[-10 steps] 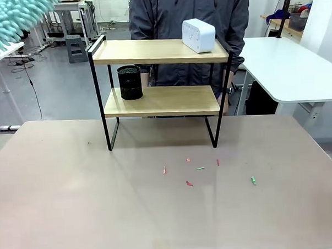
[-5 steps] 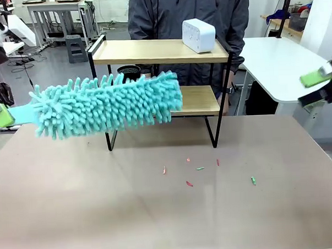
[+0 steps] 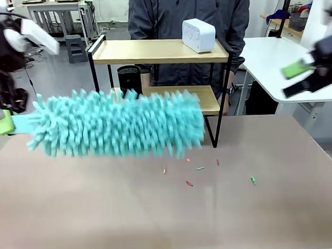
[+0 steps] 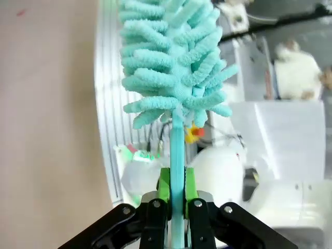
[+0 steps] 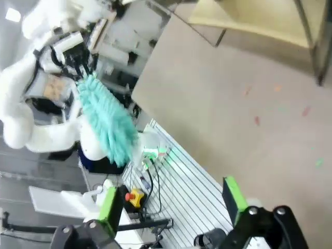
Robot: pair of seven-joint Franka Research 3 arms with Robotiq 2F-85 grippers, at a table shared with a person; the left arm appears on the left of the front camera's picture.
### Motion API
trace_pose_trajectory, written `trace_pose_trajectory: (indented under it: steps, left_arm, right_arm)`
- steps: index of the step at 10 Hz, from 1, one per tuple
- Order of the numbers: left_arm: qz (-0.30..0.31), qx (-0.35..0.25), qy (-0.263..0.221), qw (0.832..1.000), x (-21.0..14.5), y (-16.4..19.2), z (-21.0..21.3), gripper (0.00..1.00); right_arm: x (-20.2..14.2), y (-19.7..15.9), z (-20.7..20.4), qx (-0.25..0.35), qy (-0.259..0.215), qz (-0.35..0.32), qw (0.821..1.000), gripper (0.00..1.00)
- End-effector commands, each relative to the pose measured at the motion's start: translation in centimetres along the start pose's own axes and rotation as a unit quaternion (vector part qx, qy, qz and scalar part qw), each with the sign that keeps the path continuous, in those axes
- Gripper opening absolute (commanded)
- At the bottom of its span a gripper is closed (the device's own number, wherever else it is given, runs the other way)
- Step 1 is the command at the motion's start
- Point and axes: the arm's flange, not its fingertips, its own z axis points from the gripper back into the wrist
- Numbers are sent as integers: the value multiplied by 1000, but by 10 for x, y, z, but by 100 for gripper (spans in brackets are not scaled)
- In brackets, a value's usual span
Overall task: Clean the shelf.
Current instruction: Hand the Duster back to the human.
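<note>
1. At the far left of the front view, the left gripper (image 3: pixel 1 122) is partly cut off by the frame edge and motion-blurred; one green pad shows beside the turquoise handle. The left wrist view settles it: both pads are clamped together on the flat handle of one turquoise chenille duster (image 3: pixel 119 124).
2. Across the left and middle of the front view the duster's fluffy head lies lengthwise above the table (image 3: pixel 60 217), blurred, hiding the shelf's left legs and most of its lower board.
3. Behind the duster stands the shelf (image 3: pixel 163 50), at the table's far edge: two wooden boards in a black frame, the right front leg visible.
4. On the lower board, one black mesh pen cup (image 3: pixel 129 78) shows only its upper part above the duster.
5. On the upper board, toward its right end, sits one white boxy device (image 3: pixel 198 35); its details are too small to make out.
6. A person in a dark jacket (image 3: pixel 188 13) stands behind the shelf, cut off at the top.
7. Ahead of the shelf, the table carries about six tiny red and green scraps (image 3: pixel 189 183).
8. At the right edge, the right gripper (image 3: pixel 302 80) is blurred in mid-air, well apart from the shelf; its fingers stand wide apart, holding nothing, as the right wrist view confirms.
</note>
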Motion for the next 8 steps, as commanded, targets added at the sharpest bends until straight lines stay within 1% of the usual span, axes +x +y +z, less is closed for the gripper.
trace_pose_trajectory:
  steps: [1,2,3,4,5,6,8]
  left_arm:
    - [-50,-36,128,990,34,9,24,12]
    - [-56,-52,171,982,55,14,23,12]
    - [-53,-60,194,978,75,21,22,12]
    - [-56,-65,207,975,93,29,26,12]
    - [-47,-49,195,978,108,37,30,12]
    - [-63,-48,180,980,117,41,34,12]
    - [-100,-30,137,985,122,38,37,12]
  right_arm:
    - [64,20,-43,26,69,56,996,100]
    - [77,30,-74,29,113,70,991,100]
    - [79,39,-102,43,157,85,983,100]
    - [74,47,-127,66,189,91,975,100]
    - [61,56,-150,74,203,94,972,100]
    - [49,57,-166,72,225,98,967,100]
    - [32,49,-183,62,235,91,966,100]
